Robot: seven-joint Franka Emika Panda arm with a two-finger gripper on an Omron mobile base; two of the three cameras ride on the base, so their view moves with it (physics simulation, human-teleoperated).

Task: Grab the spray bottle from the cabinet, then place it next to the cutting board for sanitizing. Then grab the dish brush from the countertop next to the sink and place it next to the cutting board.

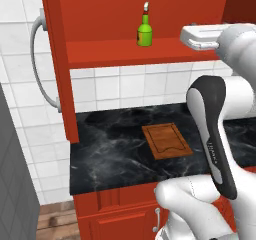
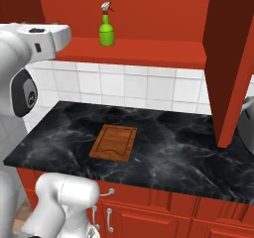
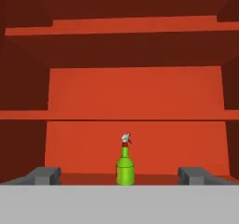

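The spray bottle (image 3: 125,168) is seen upright on the cabinet (image 1: 125,51) shelf, framed by the wide-open, empty claw (image 3: 125,175). Light, rigid and likely slick, it is best gripped around its green body.

White tiled wall (image 2: 124,86) above red base cabinets (image 2: 149,212) with small handles.

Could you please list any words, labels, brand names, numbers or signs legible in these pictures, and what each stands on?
No text can be read anywhere.
Spray bottle: its label band is too small and blurred to show any writing.
Robot arm's dark cover: a faint pale marking, too blurred to read.
Cutting board, countertop, cabinet: no lettering.
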